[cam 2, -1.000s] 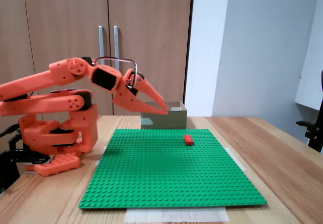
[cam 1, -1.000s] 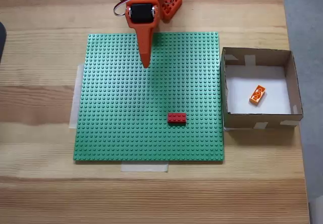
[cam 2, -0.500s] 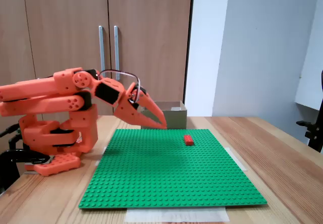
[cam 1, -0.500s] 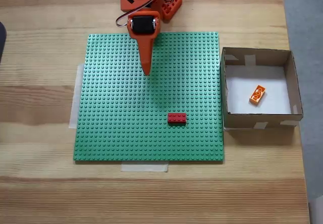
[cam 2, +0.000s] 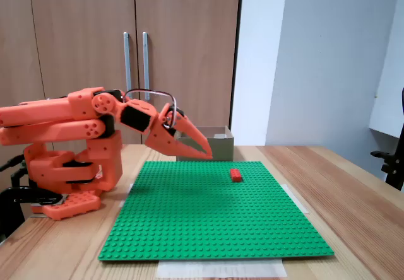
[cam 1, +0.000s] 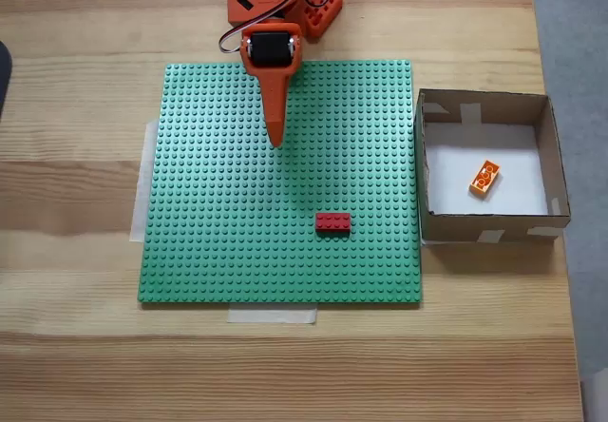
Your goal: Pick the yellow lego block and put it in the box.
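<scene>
The yellow lego block [cam 1: 484, 179] lies tilted on the white floor of the box [cam 1: 551, 156], which stands to the right of the green baseplate in a fixed view. In the other fixed view the box [cam 2: 218, 149] shows as a brown wall behind the plate. My orange gripper [cam 1: 275, 139] hangs over the upper middle of the baseplate, far left of the box, shut with nothing between its fingers. Seen from the side, the gripper [cam 2: 207, 157] points down toward the plate, just above it.
A red brick [cam 1: 332, 221] sits on the green baseplate [cam 1: 209, 241], also seen at the plate's far side [cam 2: 235, 175]. The arm's base [cam 2: 69, 173] stands behind the plate. Wooden table all around; cabinet doors behind.
The arm has folded lower and the gripper tip has dropped closer to the baseplate, reaching slightly further over it. Both bricks stayed where they were.
</scene>
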Robot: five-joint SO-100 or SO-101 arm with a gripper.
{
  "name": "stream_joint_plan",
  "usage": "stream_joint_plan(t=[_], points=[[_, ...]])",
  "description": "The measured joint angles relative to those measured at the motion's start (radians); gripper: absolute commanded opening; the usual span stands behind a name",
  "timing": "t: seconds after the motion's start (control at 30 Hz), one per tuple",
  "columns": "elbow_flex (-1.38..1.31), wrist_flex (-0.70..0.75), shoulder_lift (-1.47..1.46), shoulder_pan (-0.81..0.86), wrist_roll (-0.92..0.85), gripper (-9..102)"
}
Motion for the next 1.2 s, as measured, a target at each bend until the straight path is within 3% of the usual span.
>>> stream_joint_plan(t=[1.2], points=[[0.008,0.153,0.0,0.014,-0.035,-1]])
